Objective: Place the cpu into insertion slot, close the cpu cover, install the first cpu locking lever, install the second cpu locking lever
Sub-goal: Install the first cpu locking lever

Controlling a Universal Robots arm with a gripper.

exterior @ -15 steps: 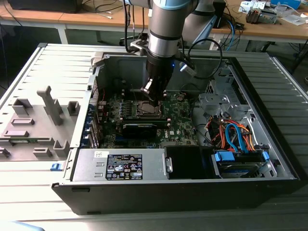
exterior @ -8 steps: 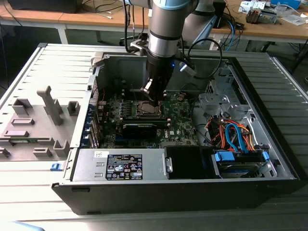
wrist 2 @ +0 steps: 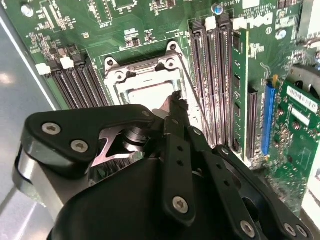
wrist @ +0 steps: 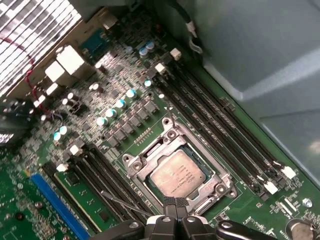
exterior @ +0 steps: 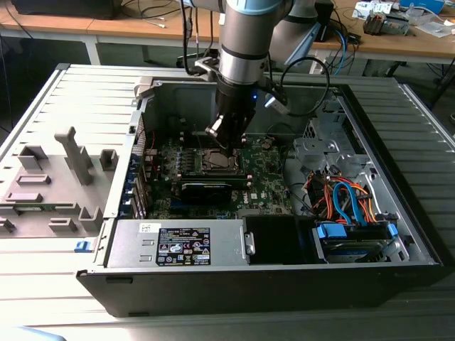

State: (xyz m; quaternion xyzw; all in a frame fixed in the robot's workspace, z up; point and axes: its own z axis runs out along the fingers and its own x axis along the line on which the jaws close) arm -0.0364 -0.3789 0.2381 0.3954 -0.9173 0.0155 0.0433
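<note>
In the exterior view, a grey fixture (exterior: 50,185) is seen on the table at nine o'clock of the open case (exterior: 213,288). It is set right up against the case. The case is laid on its side, so that the board (exterior: 266,181) is presented face up to the arm. A power supply (exterior: 178,241) is fixed at about seven o'clock of the slot (exterior: 217,162).

The gripper (exterior: 226,145) is held directly over the slot, just at its three o'clock edge and low over the board. In both wrist views its fingers are seen pressed together into a narrow tip, with nothing visible between them. Such a tip is judged to suit pushing rather than grasping.

The cpu (wrist: 177,175) is seated flat in the slot, its silvery top showing through the window of the cover (wrist: 145,162). The cover appears to be lowered around it, so that the chip is framed and held square. A thin dark lever (wrist: 125,202) is seen lying beside the slot, close to the fingertips. Whether it is latched cannot be told. In the second wrist view the tip (wrist 2: 176,100) is brought to the rim of the slot, touching or nearly so.

At four o'clock of the slot, orange and blue cables (exterior: 345,199) are bundled well away from it.
</note>
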